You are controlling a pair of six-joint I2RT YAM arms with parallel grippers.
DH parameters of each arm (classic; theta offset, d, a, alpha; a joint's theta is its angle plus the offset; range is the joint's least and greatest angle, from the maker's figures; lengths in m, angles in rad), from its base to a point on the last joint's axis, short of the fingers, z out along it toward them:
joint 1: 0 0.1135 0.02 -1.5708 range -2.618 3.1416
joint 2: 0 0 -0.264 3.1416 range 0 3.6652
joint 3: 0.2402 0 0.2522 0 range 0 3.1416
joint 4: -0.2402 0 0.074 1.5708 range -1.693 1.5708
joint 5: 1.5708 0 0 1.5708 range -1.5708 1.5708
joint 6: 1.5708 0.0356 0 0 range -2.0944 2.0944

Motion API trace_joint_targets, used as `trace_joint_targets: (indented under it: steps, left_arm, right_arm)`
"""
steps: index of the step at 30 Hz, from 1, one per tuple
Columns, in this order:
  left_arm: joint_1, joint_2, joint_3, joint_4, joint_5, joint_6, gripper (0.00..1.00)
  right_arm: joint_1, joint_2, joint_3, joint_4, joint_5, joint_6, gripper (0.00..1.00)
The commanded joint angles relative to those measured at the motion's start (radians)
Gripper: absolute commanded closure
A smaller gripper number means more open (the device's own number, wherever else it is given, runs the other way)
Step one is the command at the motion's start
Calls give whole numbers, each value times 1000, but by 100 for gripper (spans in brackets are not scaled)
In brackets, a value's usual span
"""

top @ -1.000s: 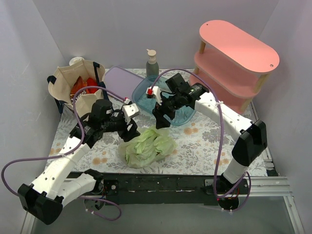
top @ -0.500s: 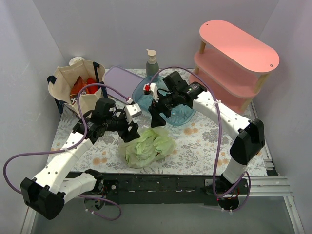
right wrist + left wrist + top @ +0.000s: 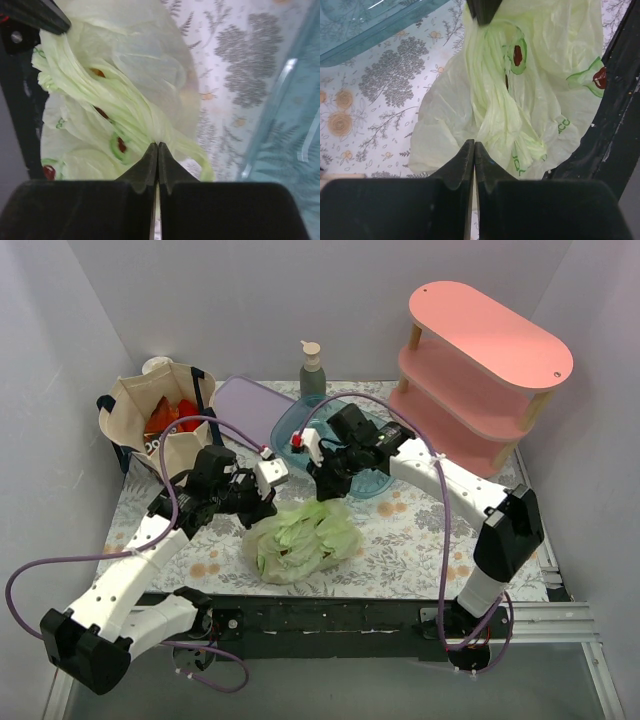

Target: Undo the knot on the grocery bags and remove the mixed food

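The pale-green plastic bag (image 3: 300,540) lies crumpled near the table's front edge. Its twisted handle strand (image 3: 492,95), the knot, stretches between my two grippers. The left gripper (image 3: 474,145) is shut on the strand's near end at the bag's left top (image 3: 266,512). My right gripper (image 3: 158,145) is shut on the other end of the twisted strand (image 3: 100,95), at the bag's upper right (image 3: 325,492). The beige canvas tote (image 3: 130,405) stands open at the back left, with red and orange snack packets (image 3: 172,412) showing inside. What the green bag holds is hidden.
A clear blue tray (image 3: 288,422) lies just behind the right gripper, with a lilac board (image 3: 248,405) to its left. A pump bottle (image 3: 312,370) stands at the back. A pink two-tier shelf (image 3: 485,350) fills the back right. The black front rail (image 3: 330,610) runs close in front of the bag.
Both grippers have come down onto the green bag and closed, the left on the strand's left end, the right on its right end. The bag still lies crumpled on the table.
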Motion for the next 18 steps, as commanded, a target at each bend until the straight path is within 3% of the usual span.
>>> trace_joint_targets:
  steps: [1, 5, 12, 14, 15, 16, 18]
  left_arm:
    - [6, -79, -9, -28, -118, 18, 100]
    - [54, -151, -32, -44, -152, -1, 100]
    - [74, -160, -19, -61, -117, 1, 100]
    - [74, -140, 38, -59, -77, 12, 97]
    - [74, -110, 66, -56, -60, -4, 82]
    - [74, -94, 99, -51, -43, -23, 51]
    - [74, -58, 184, -27, 9, -63, 35]
  right_arm:
    - [-78, -159, 43, 40, 66, -23, 99]
    - [-181, -227, 47, 26, 74, -3, 99]
    - [-215, -383, -163, 21, 42, 26, 97]
    - [-215, -411, -179, 0, 17, 11, 75]
    - [-215, -414, -168, -9, 11, -1, 56]
    - [-215, -417, -124, -16, 8, -6, 49]
    - [-215, -408, -70, -10, 26, -9, 37]
